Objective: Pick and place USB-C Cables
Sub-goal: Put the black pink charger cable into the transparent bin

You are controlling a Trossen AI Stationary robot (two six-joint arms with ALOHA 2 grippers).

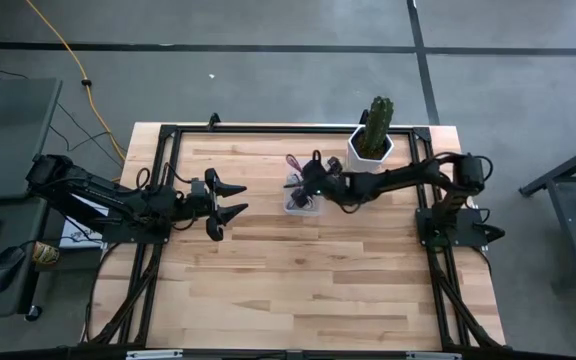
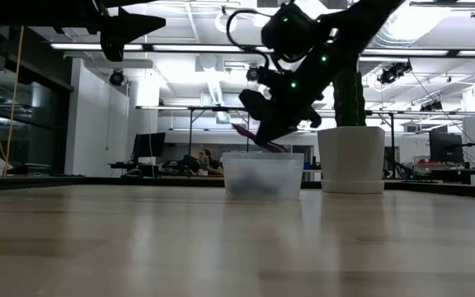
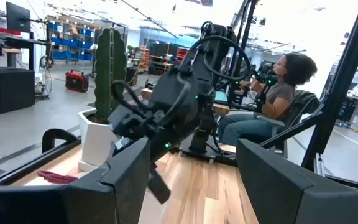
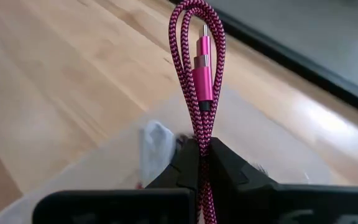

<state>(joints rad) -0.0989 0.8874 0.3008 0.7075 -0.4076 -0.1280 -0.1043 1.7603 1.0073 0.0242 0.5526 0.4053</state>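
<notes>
Gripping a bright pink braided USB-C cable (image 4: pixel 200 81), the right gripper (image 4: pixel 202 144) had its fingers pinched tight on the folded bundle, the loop and its metal plug sticking up past the fingertips. It hung just above a clear plastic container (image 2: pixel 261 175) near the table's (image 1: pixel 298 290) far edge, beside a cactus (image 1: pixel 377 124) in a white pot (image 1: pixel 364 150). Other cables lay inside the container, colours unclear. The left gripper (image 1: pixel 230 198) hovered left of the container, well apart, jaws spread wide and empty. A seated person (image 3: pixel 273 102) showed beyond the table.
</notes>
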